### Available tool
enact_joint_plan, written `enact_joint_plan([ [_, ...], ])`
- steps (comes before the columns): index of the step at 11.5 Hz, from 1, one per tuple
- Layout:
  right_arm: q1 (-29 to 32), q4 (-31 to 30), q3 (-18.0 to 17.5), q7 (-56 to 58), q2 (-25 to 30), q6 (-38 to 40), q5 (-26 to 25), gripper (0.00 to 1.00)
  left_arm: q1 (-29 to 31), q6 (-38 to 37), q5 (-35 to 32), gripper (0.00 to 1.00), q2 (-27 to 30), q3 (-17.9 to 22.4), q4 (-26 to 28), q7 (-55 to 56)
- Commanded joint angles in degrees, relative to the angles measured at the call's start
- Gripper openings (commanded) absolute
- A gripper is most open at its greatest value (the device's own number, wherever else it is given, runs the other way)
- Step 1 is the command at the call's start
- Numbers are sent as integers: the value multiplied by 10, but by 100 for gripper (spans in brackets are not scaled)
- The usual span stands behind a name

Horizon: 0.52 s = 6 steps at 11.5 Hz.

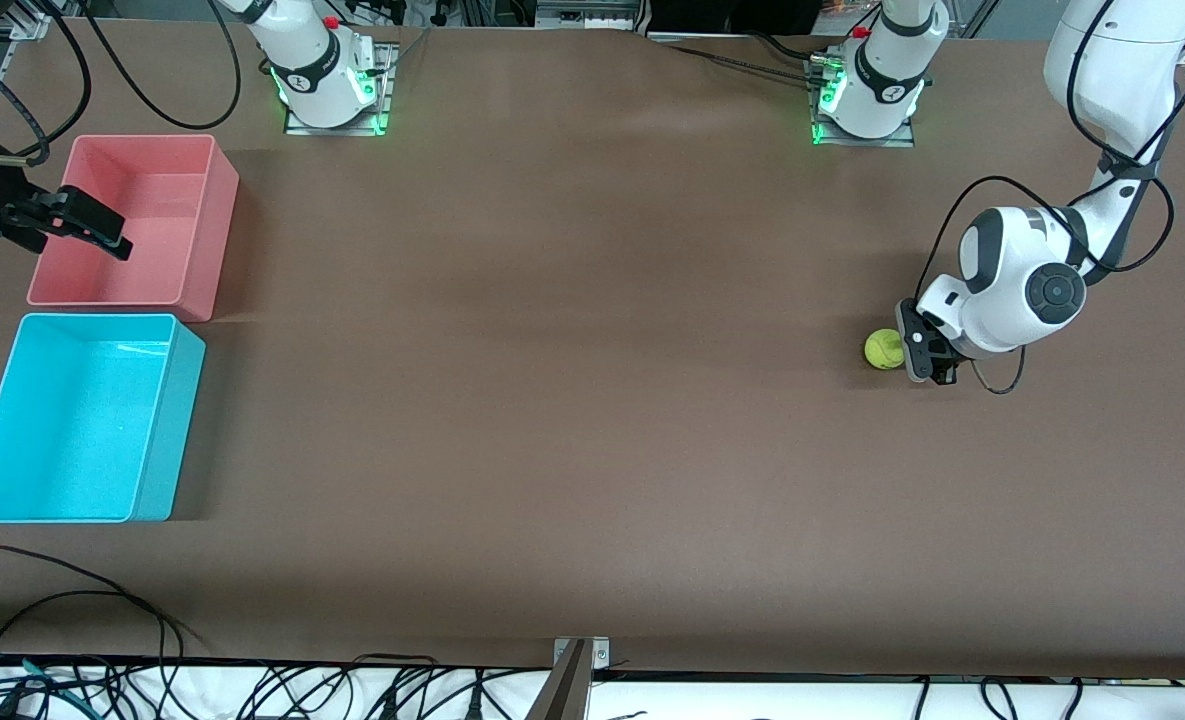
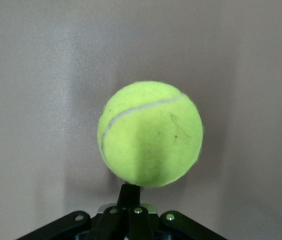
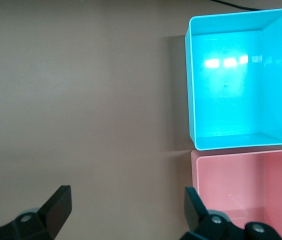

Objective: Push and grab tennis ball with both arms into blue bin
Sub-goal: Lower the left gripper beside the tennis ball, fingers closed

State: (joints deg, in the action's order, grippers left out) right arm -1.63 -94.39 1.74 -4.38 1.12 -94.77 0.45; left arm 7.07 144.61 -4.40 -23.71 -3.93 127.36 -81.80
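Note:
The tennis ball (image 1: 884, 349) rests on the brown table toward the left arm's end. My left gripper (image 1: 917, 352) is low at the table, shut, with its closed fingertips against the side of the ball that faces away from the bins. In the left wrist view the tennis ball (image 2: 150, 134) fills the middle, just past the shut left gripper (image 2: 132, 189). The blue bin (image 1: 82, 420) stands empty at the right arm's end. My right gripper (image 1: 112, 235) hangs open over the pink bin's edge; in its wrist view the right gripper (image 3: 126, 205) holds nothing and the blue bin (image 3: 238, 80) lies ahead.
A pink-red bin (image 1: 132, 220), also empty, stands beside the blue bin, farther from the front camera; it shows in the right wrist view too (image 3: 243, 185). A long stretch of bare brown table (image 1: 552, 380) lies between ball and bins. Cables run along the table's front edge (image 1: 252, 690).

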Motion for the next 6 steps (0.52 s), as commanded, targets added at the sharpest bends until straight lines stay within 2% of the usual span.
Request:
enact_joint_plan([
  [1,1,9,1,5,-2,4,10,100,0,1,24,0,10,-4,8,-18],
  [6,1,9,1,4,-2,4,10,100,0,-9,26,0,23,-4,16,-20],
])
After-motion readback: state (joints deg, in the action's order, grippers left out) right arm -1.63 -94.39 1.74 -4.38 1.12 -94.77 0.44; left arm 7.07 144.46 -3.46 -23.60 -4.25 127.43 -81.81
